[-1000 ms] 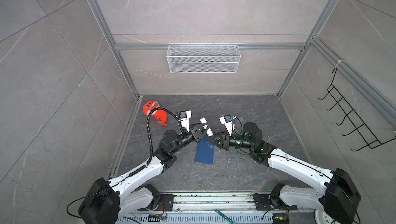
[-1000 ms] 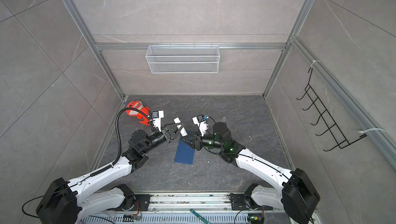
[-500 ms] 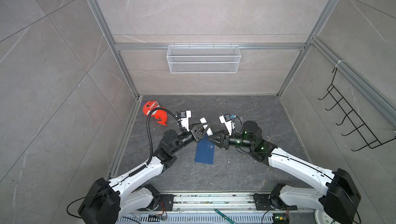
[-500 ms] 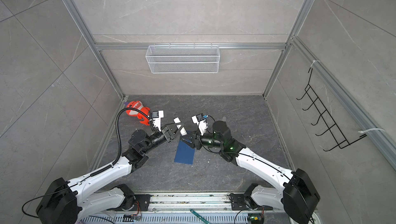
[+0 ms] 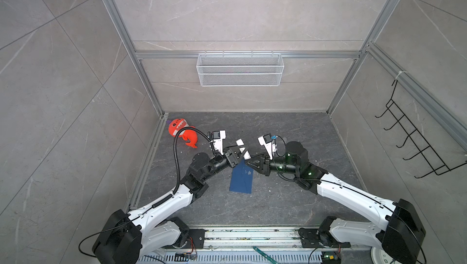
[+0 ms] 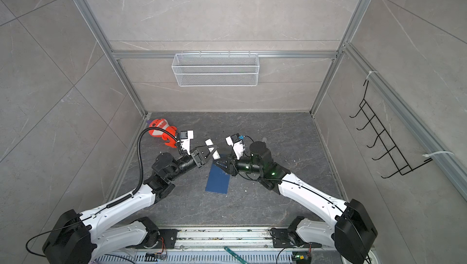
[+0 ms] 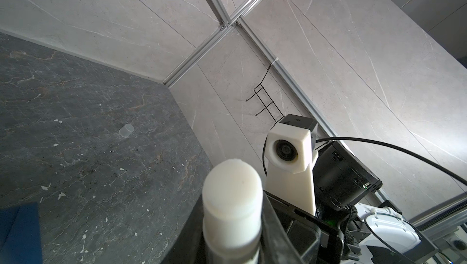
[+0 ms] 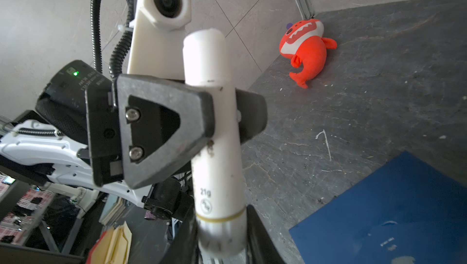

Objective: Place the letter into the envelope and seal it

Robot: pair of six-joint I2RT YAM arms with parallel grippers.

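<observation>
As right wrist view shows, left fingers (image 8: 161,133) clamp glue stick (image 8: 214,149); right fingers (image 5: 255,164) unclear.

You see a navy envelope (image 5: 241,180) with a pale mark, a white glue stick (image 8: 214,136) banded yellow, and an orange-red plush shark (image 5: 178,128).
</observation>
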